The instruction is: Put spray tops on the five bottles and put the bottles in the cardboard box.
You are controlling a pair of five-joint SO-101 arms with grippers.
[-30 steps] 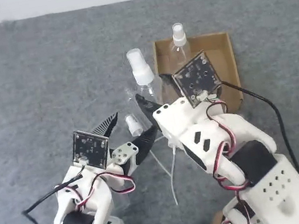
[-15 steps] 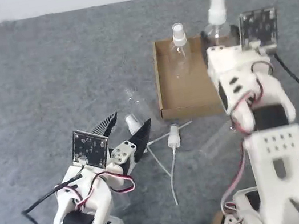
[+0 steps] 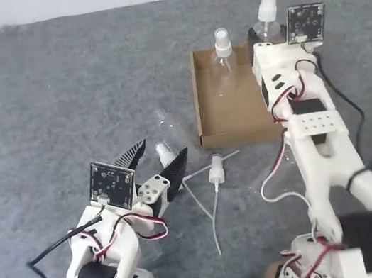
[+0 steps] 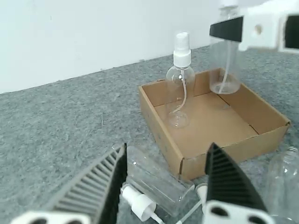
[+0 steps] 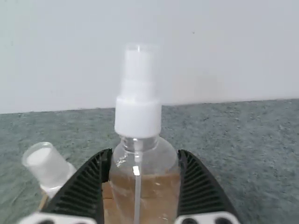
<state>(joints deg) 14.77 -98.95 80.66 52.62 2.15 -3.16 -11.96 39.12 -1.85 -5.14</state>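
A cardboard box [image 3: 202,100] [image 4: 161,128] sits mid-table. One clear bottle with a white spray top [image 3: 223,60] [image 4: 180,86] stands inside it at the far left. My right gripper [image 3: 268,32] [image 5: 142,186] is shut on a second topped bottle [image 3: 268,6] [image 5: 139,154] [image 4: 225,65], held upright at the box's far right corner; I cannot tell whether its base touches the floor. My left gripper [image 3: 162,159] [image 4: 163,184] is open over a bottle lying on its side [image 3: 165,124] [image 4: 159,179] with a spray top [image 3: 165,153] [image 4: 138,203] by it.
A loose spray top with a long tube [image 3: 215,171] lies on the grey carpet in front of the box. Another clear bottle [image 3: 272,176] [image 4: 286,179] lies to its right, beside the right arm. A white wall stands behind the table.
The right arm swung its topped bottle from the table's middle over to the box's far right corner and stretched out. The left arm has not moved.
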